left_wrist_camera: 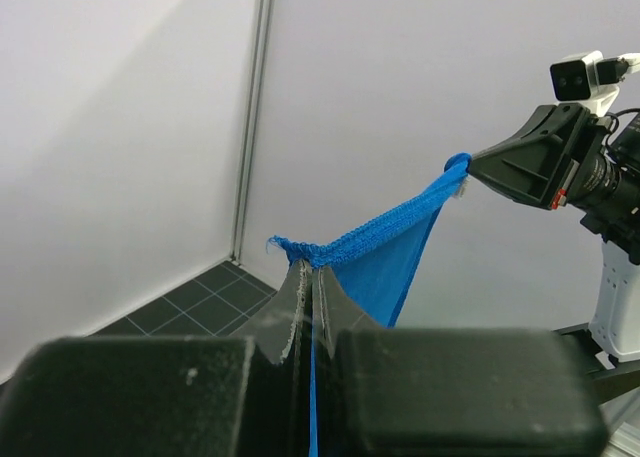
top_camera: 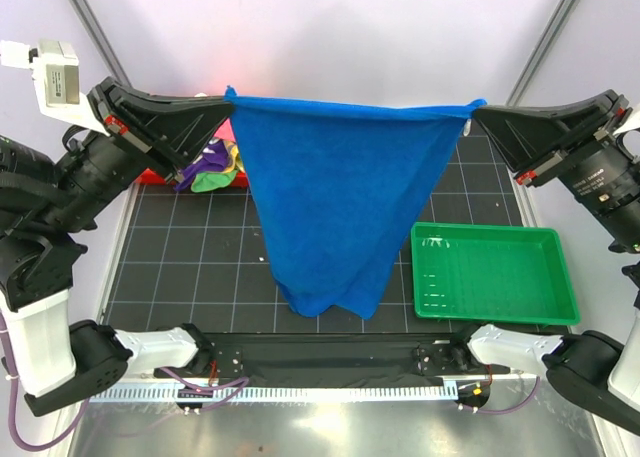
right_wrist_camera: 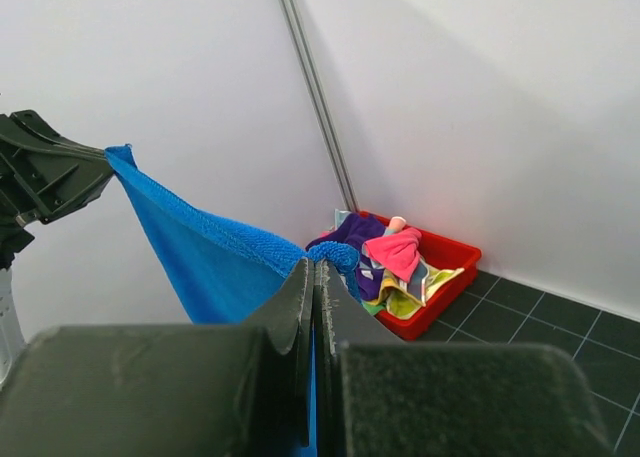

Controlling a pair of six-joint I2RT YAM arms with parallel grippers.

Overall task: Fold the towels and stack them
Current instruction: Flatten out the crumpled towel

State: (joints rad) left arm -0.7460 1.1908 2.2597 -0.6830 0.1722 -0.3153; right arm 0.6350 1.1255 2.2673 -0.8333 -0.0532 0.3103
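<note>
Above the table (top_camera: 170,262), our left gripper (top_camera: 227,98) and right gripper (top_camera: 475,108) pinch corners of the blue towel (top_camera: 340,197), spreading it. Next, we reckon, lay it flat.

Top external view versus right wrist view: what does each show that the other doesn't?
Only top external: the empty green plastic tray on the dark gridded tabletop, and the royal blue terry towel's lower tip hanging towards it. Only right wrist: the red plastic tray in full, with its pile of pink, purple and yellow-green cloths; from above the left arm hides most of it. Both: that towel stretched between the left end effector and right end effector, each shut on an upper corner.
</note>
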